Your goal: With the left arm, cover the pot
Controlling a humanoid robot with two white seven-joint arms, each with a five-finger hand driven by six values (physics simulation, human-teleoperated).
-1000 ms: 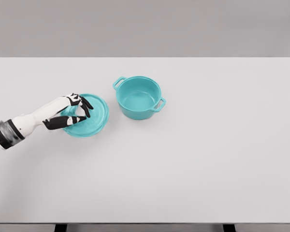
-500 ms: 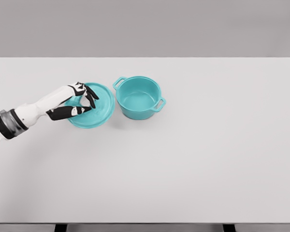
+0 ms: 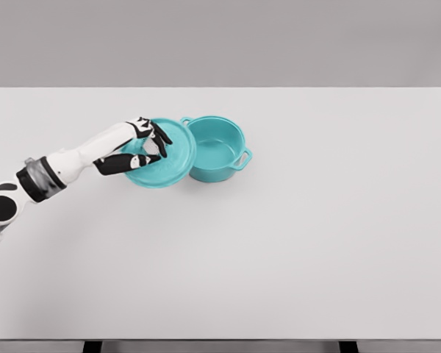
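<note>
Left hand [image 3: 143, 145], white with black fingers, grips the round teal lid [image 3: 165, 156] near its centre, holding it above the desk with its right edge overlapping the left rim of the open teal two-handled pot [image 3: 217, 151]. To seat it well, the lid likely needs carrying farther right, levelled, then lowered centred. Plain white desk [image 3: 316, 235], grey wall behind.

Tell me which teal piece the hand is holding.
The lid, the flat round disc in the left hand. The pot is the deep, two-handled one, open beside it.
</note>
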